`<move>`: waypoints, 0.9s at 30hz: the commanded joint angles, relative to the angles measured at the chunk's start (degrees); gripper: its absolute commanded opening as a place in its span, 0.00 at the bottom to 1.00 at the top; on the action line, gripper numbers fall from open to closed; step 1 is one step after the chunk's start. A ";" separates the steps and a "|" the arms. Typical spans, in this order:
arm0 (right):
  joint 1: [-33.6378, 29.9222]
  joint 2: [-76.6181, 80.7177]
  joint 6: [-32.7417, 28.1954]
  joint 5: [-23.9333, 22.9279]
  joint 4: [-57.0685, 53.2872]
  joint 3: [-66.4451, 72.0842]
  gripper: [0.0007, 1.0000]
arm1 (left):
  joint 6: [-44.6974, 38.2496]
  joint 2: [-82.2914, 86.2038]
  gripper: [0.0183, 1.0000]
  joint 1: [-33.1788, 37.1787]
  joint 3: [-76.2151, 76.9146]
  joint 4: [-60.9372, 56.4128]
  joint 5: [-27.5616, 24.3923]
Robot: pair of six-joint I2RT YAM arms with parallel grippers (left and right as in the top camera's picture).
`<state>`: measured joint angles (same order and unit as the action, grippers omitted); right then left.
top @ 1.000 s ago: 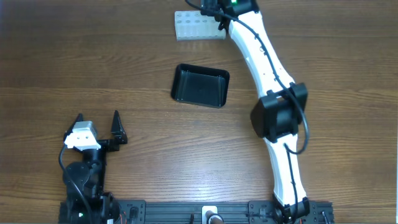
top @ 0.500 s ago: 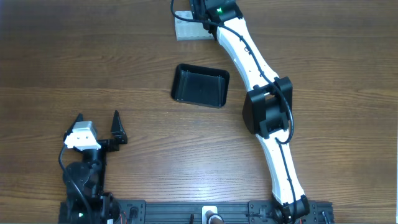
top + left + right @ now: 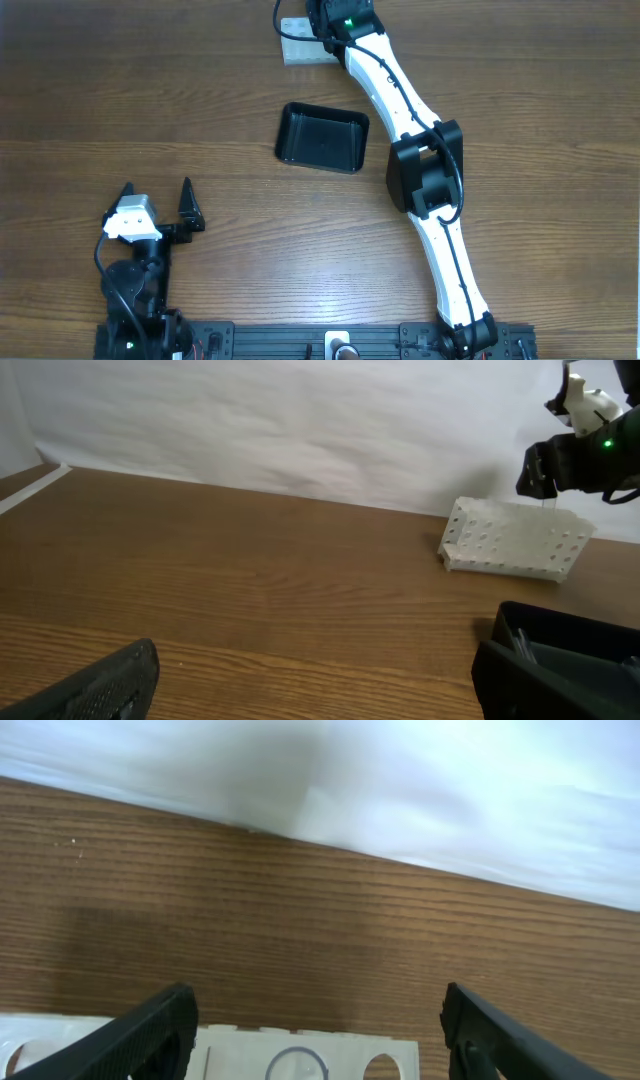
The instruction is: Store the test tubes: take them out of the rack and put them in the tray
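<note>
Rack (image 3: 300, 50) sits at the top edge of the top view, at 12 o'clock from the tray (image 3: 282, 135) and apart from it. Its right end is covered by the right arm (image 3: 400, 100), and the gripper head there is cut off by the frame edge. Right gripper (image 3: 317, 990) is spread wide in its own wrist view, fingers either side of the rack's far edge and touching nothing. Only a strip of the rack's top shows at that view's bottom edge, with a few holes and one round rim that looks like a test tube (image 3: 296, 1065) between the fingers. Can't tell how many tubes are in the rack, since the top is mostly hidden or cut off. From the left wrist view the rack's side faces the camera with the right gripper just above its far end; a thin line hangs under that gripper, too faint to call. The tray is cut off there by the right-hand finger and the frame, with faint clear streaks inside, unclear if they are tubes. Left gripper (image 3: 157, 186) is parked at 8 o'clock from the tray, well apart, jaws spread and holding nothing. Brown wood table (image 3: 150, 90) all round, white backdrop (image 3: 250, 420) behind the rack.
</note>
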<state>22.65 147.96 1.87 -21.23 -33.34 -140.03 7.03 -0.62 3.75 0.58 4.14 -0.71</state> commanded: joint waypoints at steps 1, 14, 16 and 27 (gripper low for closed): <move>-0.09 1.36 -0.26 -1.16 0.44 -0.48 0.76 | -0.79 0.28 1.00 -0.26 -0.24 0.26 -0.79; -0.24 2.19 -0.24 -1.14 1.60 -0.48 0.55 | -0.81 0.28 1.00 -0.26 -0.24 0.26 -0.79; -0.24 2.19 -0.24 -1.14 1.46 -0.48 0.49 | -0.81 0.28 1.00 -0.26 -0.24 0.26 -0.79; -0.22 2.19 -0.22 -1.14 1.40 -0.48 0.20 | -0.81 0.28 1.00 -0.26 -0.24 0.26 -0.79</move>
<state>22.65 149.32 1.32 -21.65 -32.05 -140.03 7.05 -0.62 3.75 0.58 4.14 -0.71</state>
